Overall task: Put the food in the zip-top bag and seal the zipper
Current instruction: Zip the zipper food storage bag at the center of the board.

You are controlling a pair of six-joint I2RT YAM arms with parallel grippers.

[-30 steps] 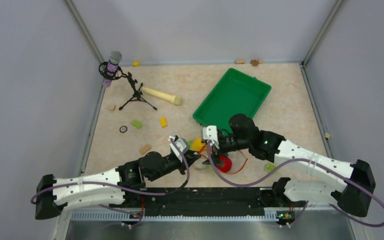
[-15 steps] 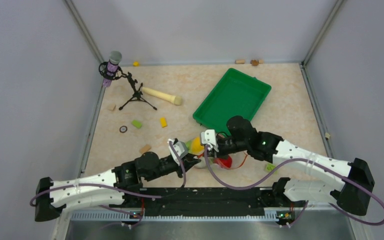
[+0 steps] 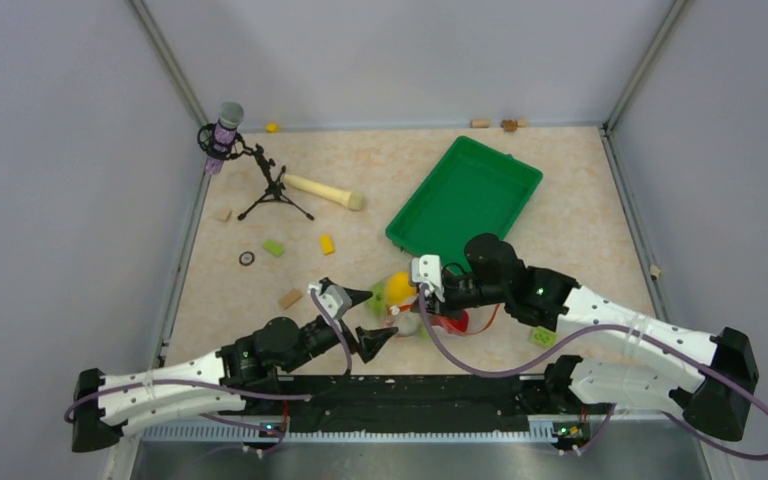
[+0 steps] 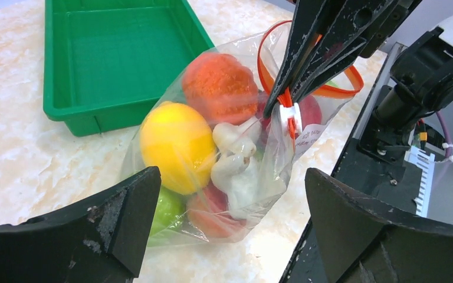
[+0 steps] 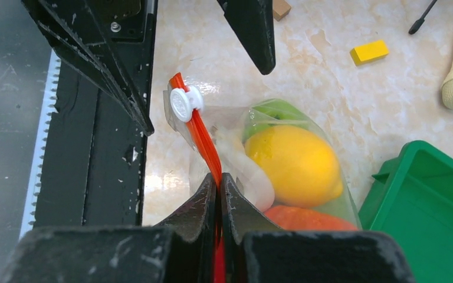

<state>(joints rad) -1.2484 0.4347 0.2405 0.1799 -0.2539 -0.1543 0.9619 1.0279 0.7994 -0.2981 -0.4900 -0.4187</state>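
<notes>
Right gripper (image 5: 219,180) jaws pinch the zipper (image 5: 202,138) of the bag (image 4: 274,156) (food (image 4: 177,144) inside). Left gripper (image 3: 372,320) jaws spread wide, facing the bag.

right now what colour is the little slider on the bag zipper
White, a round slider on the orange-red zipper; clearest in the right wrist view.

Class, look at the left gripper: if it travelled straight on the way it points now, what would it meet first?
The bag, at the side by the lemon and garlic: it sits straight ahead of the open left gripper. The gap is hard to judge.
</notes>
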